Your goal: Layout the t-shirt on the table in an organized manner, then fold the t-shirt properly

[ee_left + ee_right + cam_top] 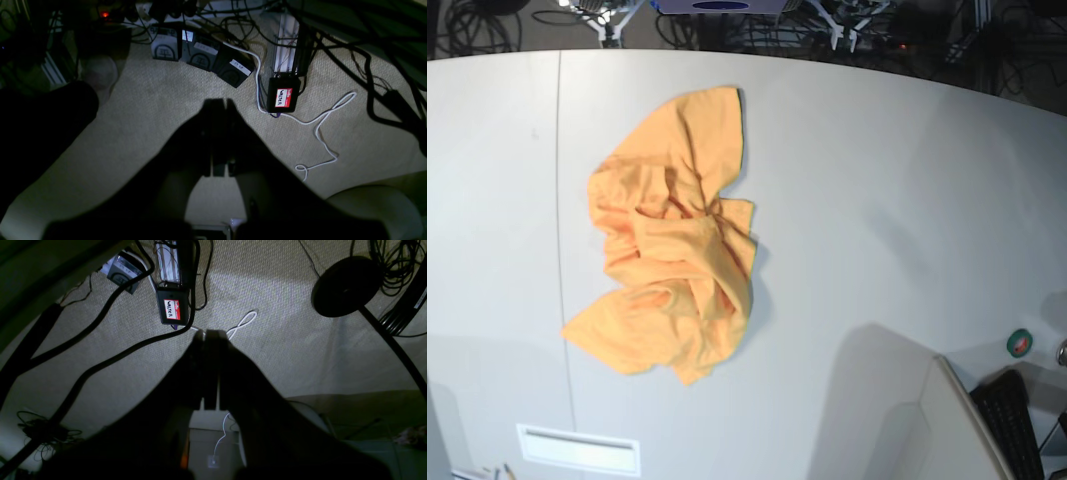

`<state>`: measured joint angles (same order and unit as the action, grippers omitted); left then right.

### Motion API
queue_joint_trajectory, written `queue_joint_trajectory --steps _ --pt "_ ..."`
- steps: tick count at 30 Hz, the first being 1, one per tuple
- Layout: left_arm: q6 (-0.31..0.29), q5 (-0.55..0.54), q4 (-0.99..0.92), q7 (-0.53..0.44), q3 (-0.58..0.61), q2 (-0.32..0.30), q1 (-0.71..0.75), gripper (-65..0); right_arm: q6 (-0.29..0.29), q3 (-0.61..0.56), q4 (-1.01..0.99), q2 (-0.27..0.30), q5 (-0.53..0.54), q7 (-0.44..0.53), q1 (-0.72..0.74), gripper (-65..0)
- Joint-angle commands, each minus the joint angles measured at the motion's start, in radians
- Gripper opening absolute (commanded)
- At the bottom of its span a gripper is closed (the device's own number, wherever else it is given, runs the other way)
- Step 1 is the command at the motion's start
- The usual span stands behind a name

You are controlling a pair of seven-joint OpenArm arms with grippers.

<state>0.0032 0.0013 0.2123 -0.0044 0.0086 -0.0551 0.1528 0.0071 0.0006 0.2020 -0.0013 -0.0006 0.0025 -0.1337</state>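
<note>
You can see only the ends of both arms at the top edge of the base view; the wrist cameras also show the grippers, and there both appear as dark silhouettes with little surface detail. The left gripper (pixel 220 101) has its fingers pressed together with nothing between them, and it hangs over beige carpet (pixel 160 113), not over the table. The right gripper (pixel 210 333) is likewise closed on nothing, its tips dark against the same carpet.

Neither wrist view shows you the t-shirt. In the base view the t-shirt (pixel 672 240) lies crumpled in a loose heap on the table (pixel 877 200), left of centre, just right of the thin dark seam line (pixel 561 200). Its folds hide any print, and you cannot make out sleeves or collar with certainty.

On the floor, a small black box with a red and white name label (pixel 283 96) sits beside a looping white cable (pixel 320 133); three dark labelled pedals (pixel 200 56) lie further back, their labels too dim to read. At the base view's lower right corner, a keyboard (pixel 1017 425) is cut off by the frame edge.
</note>
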Motion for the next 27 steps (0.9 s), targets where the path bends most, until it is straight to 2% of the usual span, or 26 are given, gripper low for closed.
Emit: queue_joint_trajectory --steps 1,4,7,15,19,21,27 --pt "0.002 0.004 0.029 0.004 0.003 -0.01 0.041 -65.0 -0.011 0.003 0.003 0.024 0.003 -0.006 -0.007 -65.0" --pt "0.002 0.004 0.175 0.005 0.003 -0.035 0.152 -65.0 -0.011 0.005 0.023 0.031 0.003 -0.1 -0.036 -65.0" --pt "0.002 0.004 0.335 0.008 0.003 -0.065 0.258 -65.0 -0.011 0.005 0.153 0.031 0.003 -0.169 -0.134 -65.0" --pt "0.002 -0.007 0.743 0.005 -0.003 -0.171 0.523 -65.0 -0.014 0.005 0.874 0.033 0.001 -0.33 -0.522 -65.0" --pt "0.002 -0.01 0.967 0.004 -0.009 -0.216 0.652 -65.0 -0.014 0.005 1.178 0.033 0.001 -0.434 -0.643 -65.0" --pt "0.002 -0.051 1.074 0.004 -0.009 -0.242 0.7 -65.0 -0.014 0.005 1.278 0.033 0.001 -0.482 -0.66 -65.0" --pt "0.002 -0.271 1.343 0.004 -0.009 -0.334 0.781 -65.0 -0.014 0.042 1.546 0.05 0.003 -0.588 -0.674 -65.0"
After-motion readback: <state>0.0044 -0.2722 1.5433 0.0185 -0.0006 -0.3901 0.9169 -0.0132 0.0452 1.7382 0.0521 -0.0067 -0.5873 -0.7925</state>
